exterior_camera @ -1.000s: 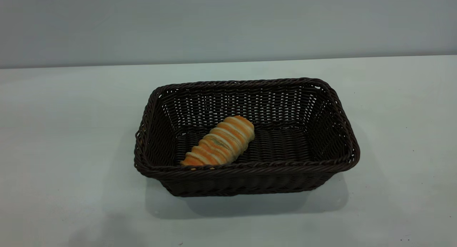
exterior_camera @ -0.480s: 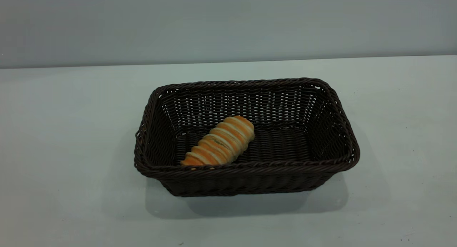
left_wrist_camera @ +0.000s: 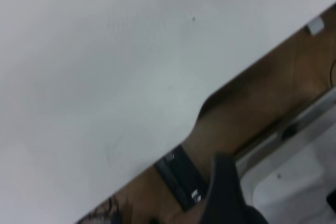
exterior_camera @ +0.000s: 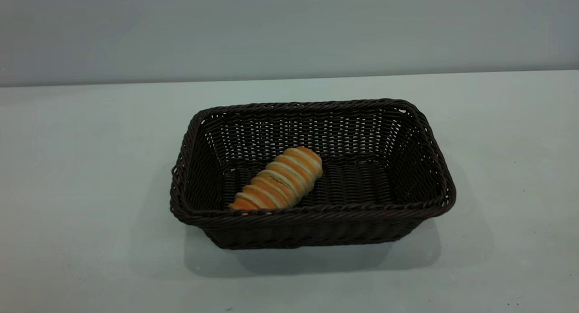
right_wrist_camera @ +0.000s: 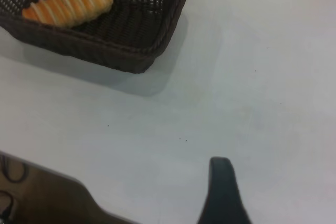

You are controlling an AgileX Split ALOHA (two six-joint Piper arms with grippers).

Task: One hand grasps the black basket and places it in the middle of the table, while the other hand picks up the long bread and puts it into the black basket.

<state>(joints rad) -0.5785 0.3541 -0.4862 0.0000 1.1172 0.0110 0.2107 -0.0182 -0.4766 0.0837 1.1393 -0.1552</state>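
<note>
The black basket (exterior_camera: 312,222) stands in the middle of the table (exterior_camera: 81,191) in the exterior view. The long bread (exterior_camera: 278,179) lies slantwise inside it, on the basket floor toward its left front corner. Neither arm shows in the exterior view. In the right wrist view the basket (right_wrist_camera: 131,51) with the bread (right_wrist_camera: 68,3) in it is well away from my right gripper (right_wrist_camera: 221,192), which hangs over bare table near the table's edge. My left gripper (left_wrist_camera: 226,192) is beyond the table's edge, over the floor. Only a dark tip of each gripper shows.
The table edge (left_wrist_camera: 184,140) runs across the left wrist view, with brown floor (left_wrist_camera: 252,103) and a black fitting (left_wrist_camera: 181,177) past it. The table edge also shows in the right wrist view (right_wrist_camera: 63,179). A plain grey wall (exterior_camera: 289,32) stands behind the table.
A faint shadow on the table at the front left has faded away. The basket and the bread have not moved.
</note>
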